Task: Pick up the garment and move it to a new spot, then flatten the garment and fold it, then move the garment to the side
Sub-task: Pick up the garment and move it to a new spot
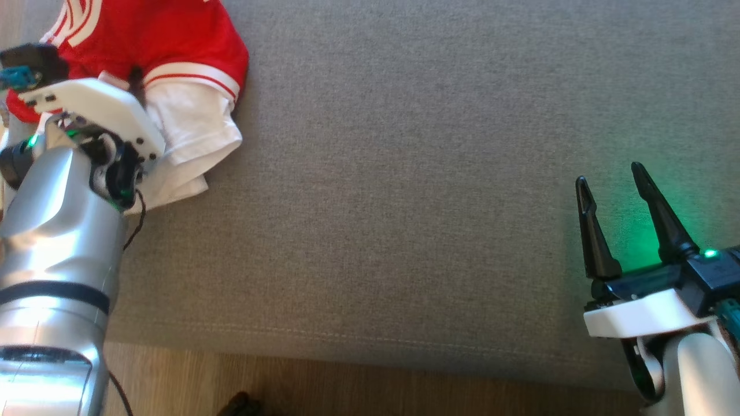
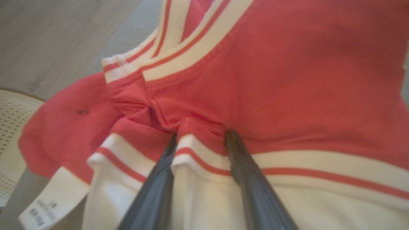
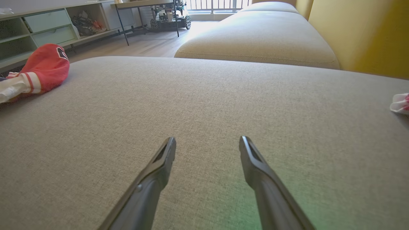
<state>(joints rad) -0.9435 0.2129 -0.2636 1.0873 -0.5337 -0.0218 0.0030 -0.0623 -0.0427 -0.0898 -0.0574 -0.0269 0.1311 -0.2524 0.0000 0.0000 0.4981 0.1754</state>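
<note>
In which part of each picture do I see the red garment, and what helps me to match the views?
Head view: garment in the upper left corner.
Left wrist view: garment close up, across the centre and right, with the left gripper at its striped band.
Right wrist view: garment small, at the left edge.
Shared landmark: the grey cushion it lies on.

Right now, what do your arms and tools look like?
The left arm is glossy silver with a black band, a white wrist plate and a loose black cable. The left tool and right tool each have two long, dark, tapered fingers; the right has a white collar and green light.
</note>
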